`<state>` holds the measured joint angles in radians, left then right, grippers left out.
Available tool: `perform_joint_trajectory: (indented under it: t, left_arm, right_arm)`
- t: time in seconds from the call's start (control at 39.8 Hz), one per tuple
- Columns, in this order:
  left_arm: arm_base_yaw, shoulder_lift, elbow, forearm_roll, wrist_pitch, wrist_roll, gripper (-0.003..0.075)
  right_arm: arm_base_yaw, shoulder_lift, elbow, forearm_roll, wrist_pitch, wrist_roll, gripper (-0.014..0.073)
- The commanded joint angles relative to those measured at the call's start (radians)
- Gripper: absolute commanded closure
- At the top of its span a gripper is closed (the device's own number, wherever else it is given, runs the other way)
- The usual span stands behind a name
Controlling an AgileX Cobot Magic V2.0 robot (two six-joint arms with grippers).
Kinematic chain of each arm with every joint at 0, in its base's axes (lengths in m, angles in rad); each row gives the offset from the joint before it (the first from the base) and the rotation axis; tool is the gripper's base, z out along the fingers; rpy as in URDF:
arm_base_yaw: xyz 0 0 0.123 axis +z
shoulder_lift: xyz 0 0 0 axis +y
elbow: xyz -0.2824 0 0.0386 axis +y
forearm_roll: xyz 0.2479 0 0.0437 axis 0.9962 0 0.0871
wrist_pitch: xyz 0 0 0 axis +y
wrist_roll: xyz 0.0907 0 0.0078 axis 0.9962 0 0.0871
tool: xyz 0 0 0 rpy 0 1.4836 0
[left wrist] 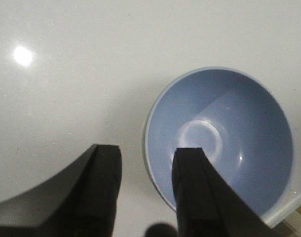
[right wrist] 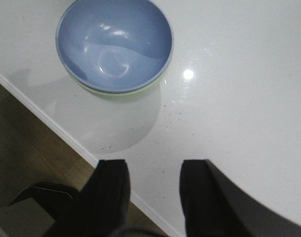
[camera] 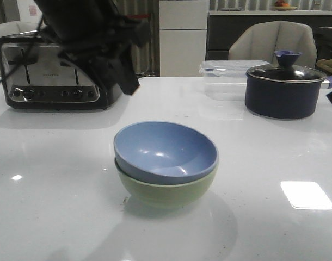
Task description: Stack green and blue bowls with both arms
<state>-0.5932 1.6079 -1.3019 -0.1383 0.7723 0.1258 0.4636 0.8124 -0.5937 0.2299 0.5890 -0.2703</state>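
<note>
Both grippers hang empty, jaws parted: our left gripper [left wrist: 143, 185] just above the blue bowl [camera: 166, 149], our right gripper [right wrist: 153, 190] well clear of it. Blue bowl sits nested in the green bowl [camera: 166, 190] on the table [camera: 57, 179]. We judge the risk small: a careless left-arm move could clip the rim under its finger [left wrist: 197, 192] and tip the stack.

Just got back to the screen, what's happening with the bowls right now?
The blue bowl already sits nested inside the green bowl near the front of the table. Neither arm holds anything: the left gripper hangs open above the stack, and the right gripper is open over the table edge, off to the side.
</note>
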Motion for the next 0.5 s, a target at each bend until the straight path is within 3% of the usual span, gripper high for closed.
perform_joint_trajectory:
  t: [0.0,0.48]
  left_arm:
    - [-0.007,-0.154,0.028,0.01,-0.028,0.003,0.0393]
    - [-0.007,-0.711,0.417,0.057,-0.044,0.003,0.0393]
  right_arm:
    - [0.001,-0.008,-0.027,0.003,-0.058,-0.01,0.0211]
    - [0.001,-0.008,-0.027,0.003,-0.058,-0.01,0.0211]
